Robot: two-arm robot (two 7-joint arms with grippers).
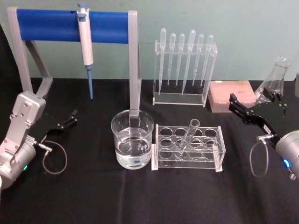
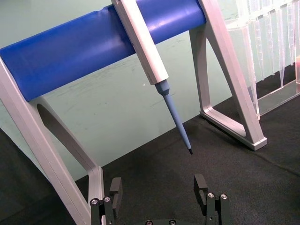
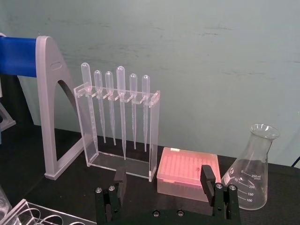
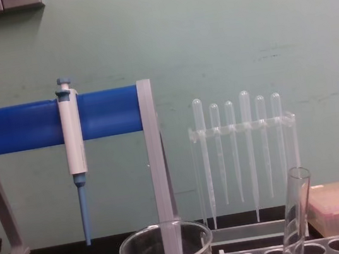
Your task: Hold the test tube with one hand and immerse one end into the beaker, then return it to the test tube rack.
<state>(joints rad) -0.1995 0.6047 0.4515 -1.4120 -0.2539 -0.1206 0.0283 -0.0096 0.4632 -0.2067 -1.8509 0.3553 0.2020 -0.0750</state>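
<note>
The test tube [image 1: 188, 138] leans tilted in a clear rack [image 1: 219, 154] at the table's middle, its open rim up; the chest view shows its upper part [image 4: 296, 207]. The beaker [image 1: 132, 145], holding some clear liquid, stands just left of the rack, and its rim [image 4: 164, 243] shows low in the chest view. My left gripper [image 1: 67, 120] rests open and empty at the left, well apart from the beaker, fingers [image 2: 116, 188] spread. My right gripper [image 1: 254, 99] hovers open and empty at the right, behind and right of the rack, with its fingers [image 3: 207, 174] wide apart.
A blue-barred stand [image 1: 70, 25] holds a white-and-blue pipettor [image 1: 85, 44] at the back left. A clear rack of thin pipettes [image 1: 184, 65] stands at the back centre. A pink tip box [image 1: 232, 95] and a conical flask [image 1: 276, 77] sit at the back right.
</note>
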